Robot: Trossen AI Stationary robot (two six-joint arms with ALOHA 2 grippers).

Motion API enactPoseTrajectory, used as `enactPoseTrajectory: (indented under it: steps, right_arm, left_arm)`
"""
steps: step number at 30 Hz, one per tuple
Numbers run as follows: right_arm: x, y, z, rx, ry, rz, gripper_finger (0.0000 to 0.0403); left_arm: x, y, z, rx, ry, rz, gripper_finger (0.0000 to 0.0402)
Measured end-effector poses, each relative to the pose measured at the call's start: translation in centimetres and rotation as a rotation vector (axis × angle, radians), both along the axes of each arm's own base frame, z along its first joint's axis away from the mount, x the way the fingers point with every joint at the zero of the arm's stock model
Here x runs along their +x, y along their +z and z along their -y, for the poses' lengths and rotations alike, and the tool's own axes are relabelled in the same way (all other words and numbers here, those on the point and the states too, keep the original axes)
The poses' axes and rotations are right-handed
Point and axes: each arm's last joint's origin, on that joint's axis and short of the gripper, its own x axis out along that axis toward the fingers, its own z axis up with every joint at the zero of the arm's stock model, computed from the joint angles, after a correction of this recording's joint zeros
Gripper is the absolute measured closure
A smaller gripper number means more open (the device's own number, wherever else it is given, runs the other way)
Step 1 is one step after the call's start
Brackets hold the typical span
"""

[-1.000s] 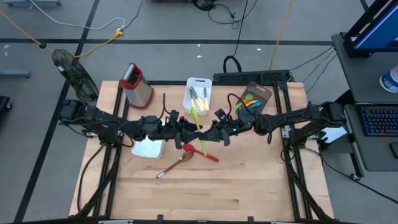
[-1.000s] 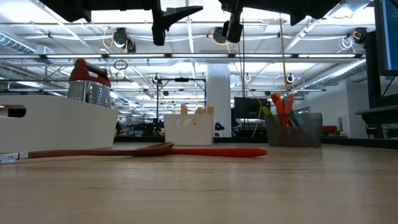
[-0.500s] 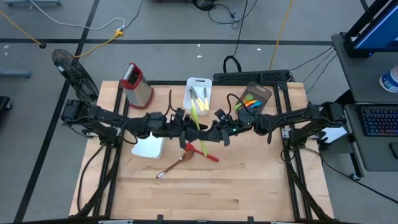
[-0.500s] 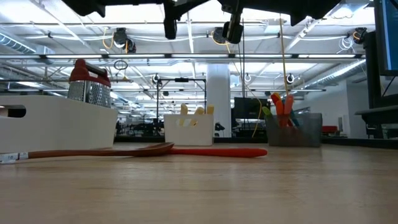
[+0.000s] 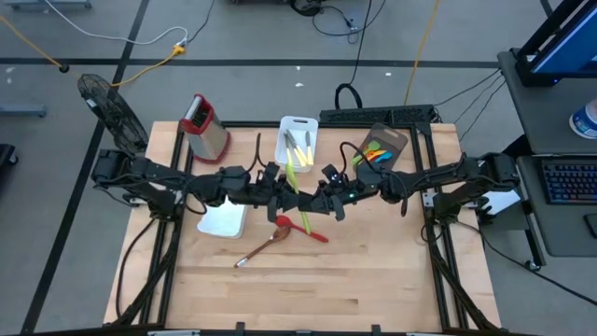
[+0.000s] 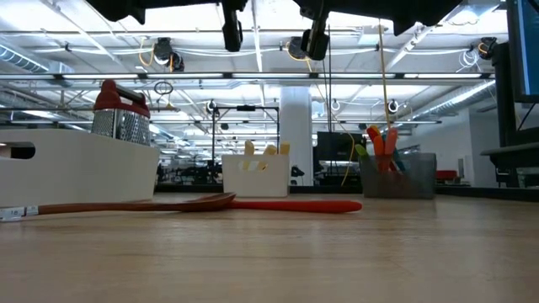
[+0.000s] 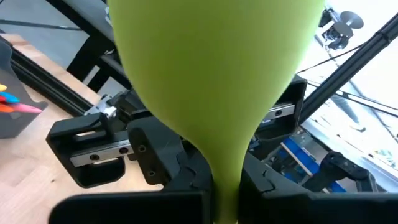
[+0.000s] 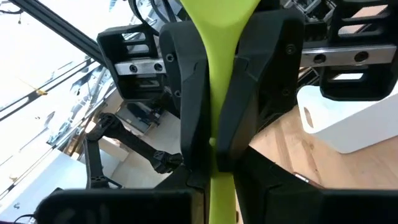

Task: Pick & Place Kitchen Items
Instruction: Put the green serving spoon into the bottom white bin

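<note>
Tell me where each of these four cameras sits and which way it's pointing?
High view: above the table, looking straight down; both arms meet mid-table on a green spatula.
Low view: at tabletop height, looking level across the table; arms hang in from above, wooden spoon in front.
Left wrist view: on the left arm, facing the right gripper behind the spatula.
Right wrist view: on the right arm, facing the left gripper.
Shared: both wrist views show the spatula clamped from both ends.

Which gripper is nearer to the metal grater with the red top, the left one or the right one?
The left. The left gripper is above the table's middle, to the right of the grater in the high view. The right gripper is just beyond it, farther from the grater. Both hold the green utensil.
</note>
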Motion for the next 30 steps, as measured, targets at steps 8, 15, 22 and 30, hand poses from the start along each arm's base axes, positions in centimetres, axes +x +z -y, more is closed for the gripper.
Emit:
enactPoseTrajectory:
  steps: [8,15,22,30]
  right_arm:
    - [-0.1,-0.3,-0.1,0.008,0.074,-0.034,0.031]
    - [-0.3,-1.3,-0.5,0.014,0.209,-0.144,0.0256]
    - [-0.5,-2.0,-0.6,0.022,0.261,-0.221,0.0253]
    - [-0.5,-2.1,-0.6,-0.001,0.261,-0.221,0.0261]
  left_arm:
    - [0.0,-0.5,0.0,-0.067,-0.004,-0.065,0.0386]
    - [-0.4,-1.6,-0.1,-0.122,0.042,-0.216,0.0386]
    - [-2.6,-1.1,-0.4,-0.169,0.11,-0.377,0.0386]
    - [-6.7,-0.3,-0.1,-0.278,0.195,-0.58,0.0386]
